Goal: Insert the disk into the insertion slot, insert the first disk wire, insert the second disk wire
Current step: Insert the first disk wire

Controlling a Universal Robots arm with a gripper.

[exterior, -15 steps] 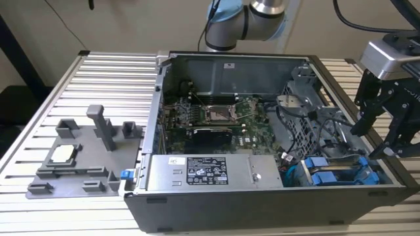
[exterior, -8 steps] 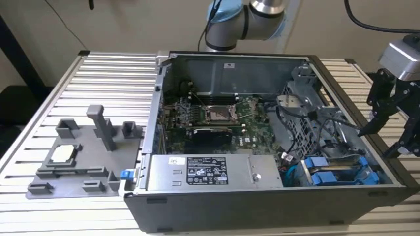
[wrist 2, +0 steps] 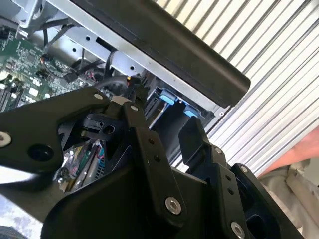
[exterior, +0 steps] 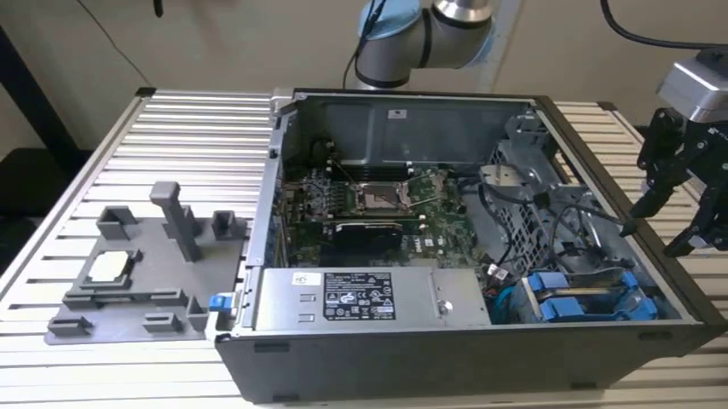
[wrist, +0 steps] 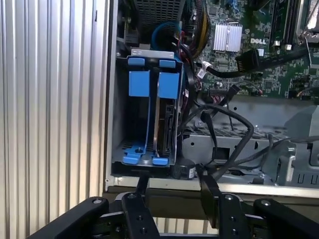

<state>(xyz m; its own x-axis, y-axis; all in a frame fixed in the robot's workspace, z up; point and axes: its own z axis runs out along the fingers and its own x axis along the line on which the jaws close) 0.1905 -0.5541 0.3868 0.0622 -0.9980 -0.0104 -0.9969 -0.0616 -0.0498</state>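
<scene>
The disk [wrist: 163, 122] stands on edge in its blue carrier inside the insertion slot of the dark drive cage [wrist: 118, 149], next to a second blue-ended carrier [wrist: 139, 82]. In the exterior view the blue carrier ends [exterior: 578, 300] sit at the case's near right corner. My gripper [wrist: 174, 186] hangs outside the case wall beside the cage, open, with nothing between its fingers [exterior: 654, 232]; it also appears in the second wrist view [wrist 2: 164, 119]. Black disk wires [wrist: 230, 125] loop loose over the metal next to the disk; a black plug [wrist: 185, 170] lies by the disk's end. I cannot tell whether it is seated.
The open computer case [exterior: 455, 358] lies on a slatted metal table [exterior: 170, 136], with motherboard [exterior: 376, 200] and power supply [exterior: 358, 298] inside. A grey fixture [exterior: 136, 273] stands at the exterior view's left. A person's hand and sleeve [wrist 2: 294, 167] are beside the table.
</scene>
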